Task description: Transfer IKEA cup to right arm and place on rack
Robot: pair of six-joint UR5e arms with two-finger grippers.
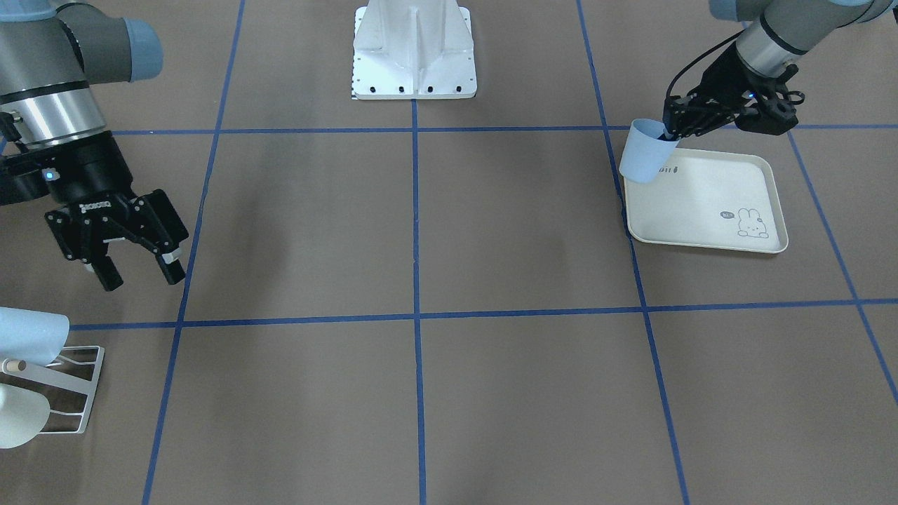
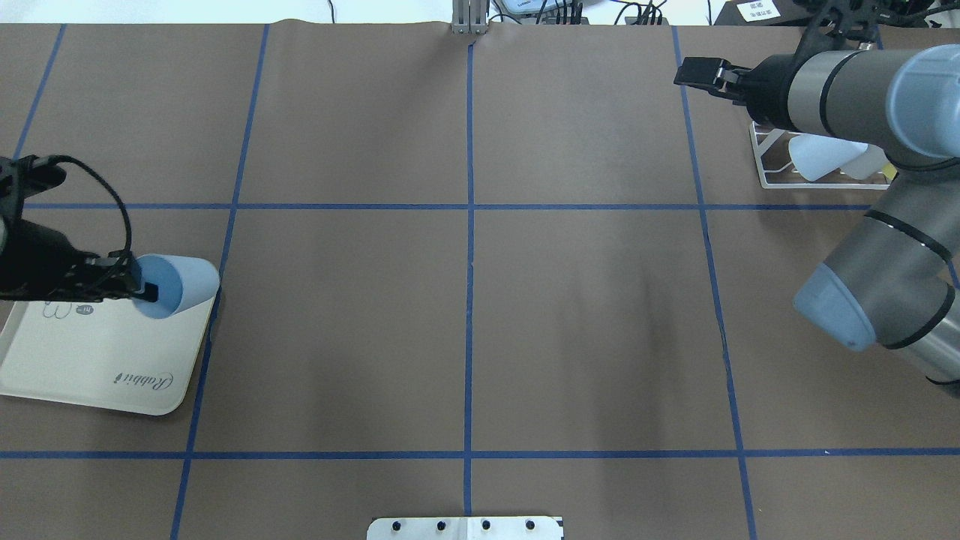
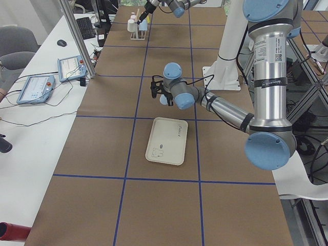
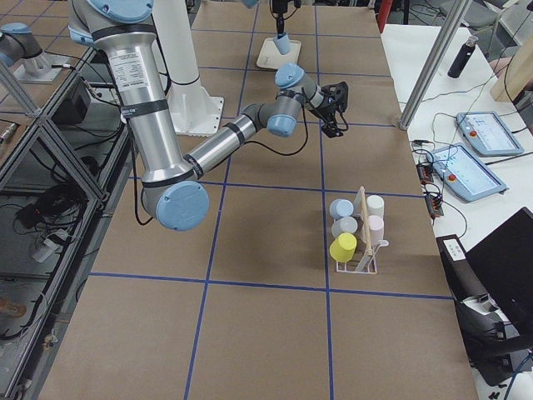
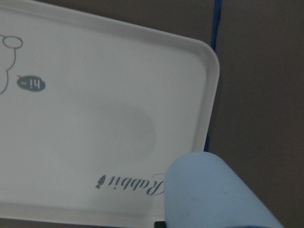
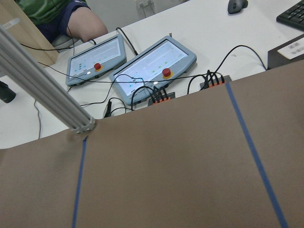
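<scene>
My left gripper (image 1: 670,133) is shut on the rim of the pale blue IKEA cup (image 1: 645,153), one finger inside it. The cup hangs tilted over the corner of the cream rabbit tray (image 1: 708,203); overhead, the cup (image 2: 180,285) lies sideways with its mouth toward the left gripper (image 2: 146,291). The left wrist view shows the cup (image 5: 213,194) low in frame above the tray (image 5: 95,118). The right arm's gripper (image 1: 140,270) is open and empty, far across the table, beside the white rack (image 1: 74,389). That rack (image 4: 358,250) holds several cups.
The robot's white base (image 1: 414,49) stands at the table's middle edge. Blue tape lines grid the brown table. Teach pendants (image 6: 152,66) and cables lie on the white bench past the table, with a seated person (image 6: 52,14) behind.
</scene>
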